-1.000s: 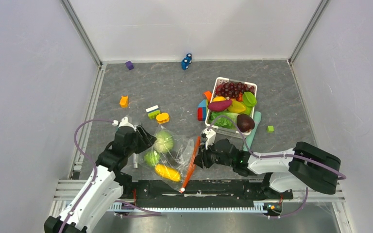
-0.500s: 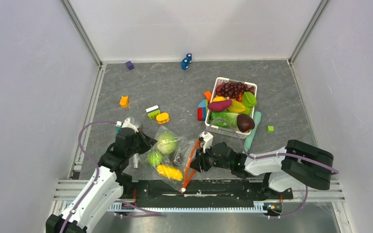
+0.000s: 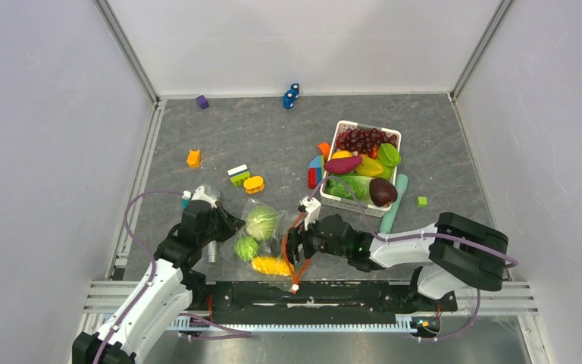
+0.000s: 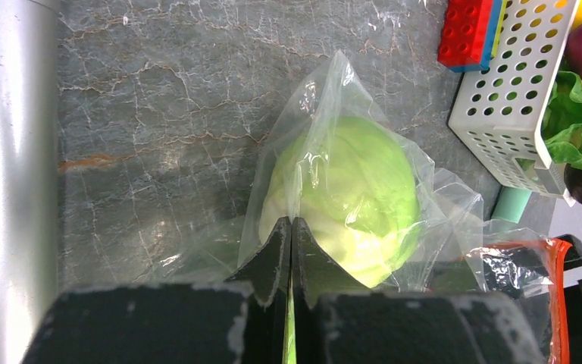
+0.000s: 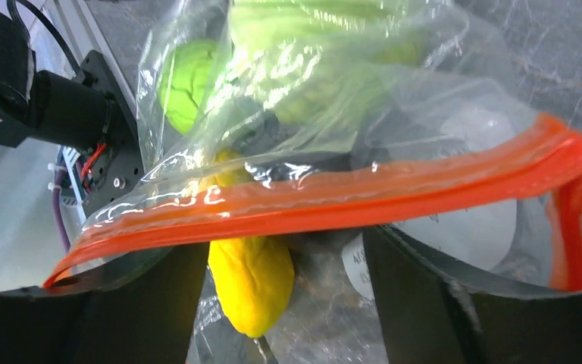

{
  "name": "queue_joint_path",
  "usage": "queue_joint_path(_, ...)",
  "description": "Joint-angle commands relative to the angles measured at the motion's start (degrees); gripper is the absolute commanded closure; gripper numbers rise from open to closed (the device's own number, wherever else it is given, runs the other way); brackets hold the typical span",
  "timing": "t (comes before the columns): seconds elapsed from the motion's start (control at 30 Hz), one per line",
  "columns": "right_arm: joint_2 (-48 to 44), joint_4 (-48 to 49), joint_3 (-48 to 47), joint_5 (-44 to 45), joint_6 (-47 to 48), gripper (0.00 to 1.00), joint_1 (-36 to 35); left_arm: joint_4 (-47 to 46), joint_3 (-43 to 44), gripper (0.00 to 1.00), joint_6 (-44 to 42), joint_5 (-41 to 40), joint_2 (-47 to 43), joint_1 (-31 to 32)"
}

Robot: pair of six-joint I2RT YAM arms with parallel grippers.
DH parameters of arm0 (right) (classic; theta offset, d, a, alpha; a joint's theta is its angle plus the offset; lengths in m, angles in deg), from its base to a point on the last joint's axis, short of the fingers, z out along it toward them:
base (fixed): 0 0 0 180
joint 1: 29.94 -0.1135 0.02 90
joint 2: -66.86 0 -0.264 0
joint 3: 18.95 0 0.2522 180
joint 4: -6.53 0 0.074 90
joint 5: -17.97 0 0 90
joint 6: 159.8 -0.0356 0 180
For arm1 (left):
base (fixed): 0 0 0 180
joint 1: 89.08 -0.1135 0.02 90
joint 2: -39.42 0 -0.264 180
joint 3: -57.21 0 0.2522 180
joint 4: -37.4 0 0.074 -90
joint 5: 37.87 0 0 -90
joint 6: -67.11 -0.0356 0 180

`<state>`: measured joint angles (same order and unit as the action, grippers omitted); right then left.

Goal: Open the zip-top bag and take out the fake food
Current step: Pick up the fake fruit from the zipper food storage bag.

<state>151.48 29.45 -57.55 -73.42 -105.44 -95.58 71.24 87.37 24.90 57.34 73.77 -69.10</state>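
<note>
The clear zip-top bag (image 3: 269,241) lies at the table's near edge, its orange zipper strip (image 3: 291,254) on the right side. Inside are fake food pieces: a pale green cabbage (image 3: 261,222), a round green fruit (image 3: 245,247) and a yellow corn cob (image 3: 271,265). My left gripper (image 3: 229,226) is shut, pinching the bag's plastic film beside the cabbage (image 4: 348,197). My right gripper (image 3: 292,246) stands open at the bag's mouth. In the right wrist view the zipper strip (image 5: 348,197) crosses in front of its spread fingers, and the corn cob (image 5: 250,277) lies between them inside the plastic.
A white basket (image 3: 398,138) behind the right arm holds grapes, an eggplant, a sweet potato and lettuce. A teal cylinder (image 3: 398,196) leans on it. Red and blue blocks (image 3: 314,174) sit to its left. Loose blocks (image 3: 238,174) are scattered farther back. A metal rail (image 4: 7,136) runs along the left.
My left gripper has closed on the bag's left edge. My right gripper has opened wide and moved left. The zipper strip has shifted left with it.
</note>
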Motion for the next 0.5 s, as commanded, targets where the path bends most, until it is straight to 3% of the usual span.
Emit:
queue_joint_path(0.0, 1.51, -0.60, -4.02, 2.44, 1.54, 0.15, -0.47, 0.54, -1.11, 0.98, 0.99, 2.57, 0.59, 0.22)
queue_joint_path(0.17, 3.58, -6.19, -7.32, 5.75, 1.69, 0.02, -0.71, 0.33, -1.02, 0.98, 0.92, 2.80, 1.01, 0.22)
queue_joint_path(0.47, 8.03, -11.11, -10.68, 7.16, 2.27, 0.05, -1.04, 0.18, -1.37, 0.98, 1.07, 2.95, 0.56, 0.22)
